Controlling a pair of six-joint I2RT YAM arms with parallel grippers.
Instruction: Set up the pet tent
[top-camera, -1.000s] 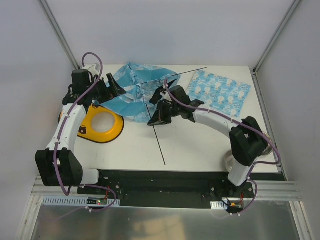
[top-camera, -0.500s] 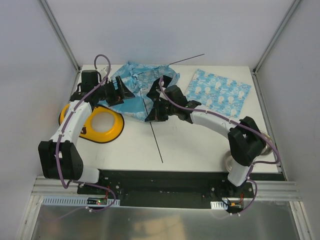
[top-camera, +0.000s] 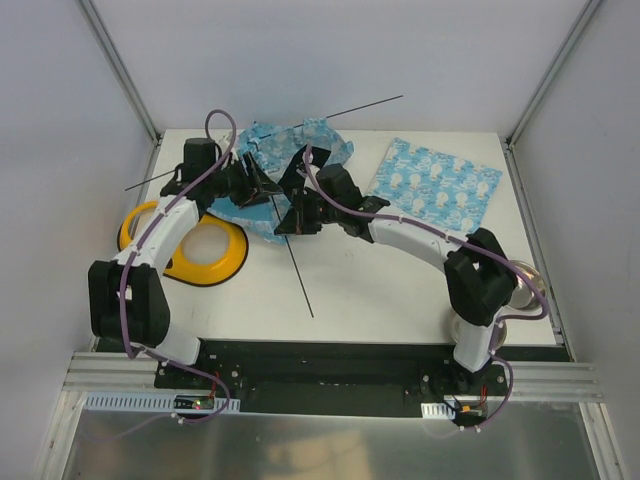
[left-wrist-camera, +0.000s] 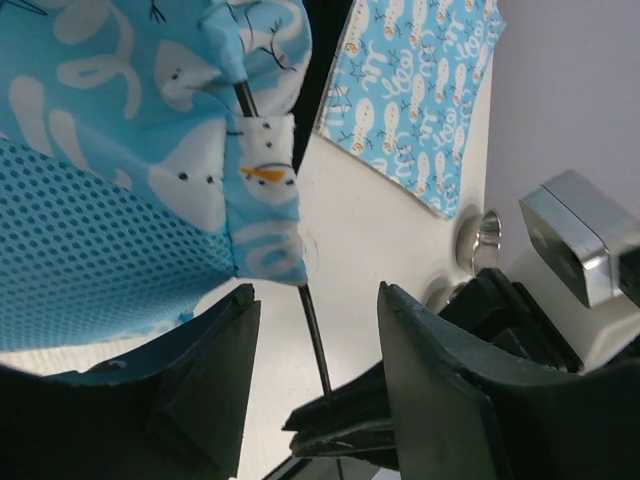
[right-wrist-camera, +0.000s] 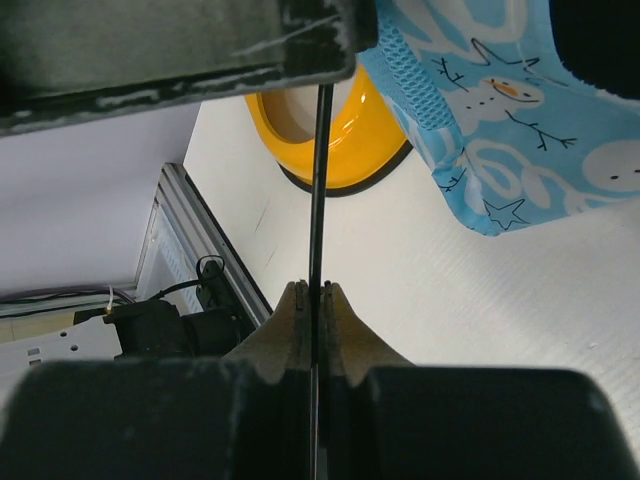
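Observation:
The pet tent (top-camera: 285, 160) lies crumpled at the back of the table, light blue with white snowman print. One thin black pole (top-camera: 300, 285) runs from its fabric toward the near edge. My right gripper (top-camera: 291, 216) is shut on this pole (right-wrist-camera: 318, 200), fingertips pinched together (right-wrist-camera: 318, 298). My left gripper (top-camera: 258, 186) hangs just left of it, open, its two fingers (left-wrist-camera: 215, 370) standing either side of the same pole (left-wrist-camera: 314, 335) without touching it. The pole enters a fabric sleeve (left-wrist-camera: 265, 190) of the tent. Other pole ends stick out at the back right (top-camera: 365, 106) and left (top-camera: 150, 180).
A yellow double bowl (top-camera: 205, 262) sits at the left, partly under my left arm. The flat blue printed mat (top-camera: 435, 188) lies at the back right. A metal bowl (top-camera: 530, 290) stands by the right edge, behind my right arm.
My left gripper has swung right to the tent and its jaws have narrowed around the pole. My right gripper has carried the pole left and back, and the tent has bunched up.

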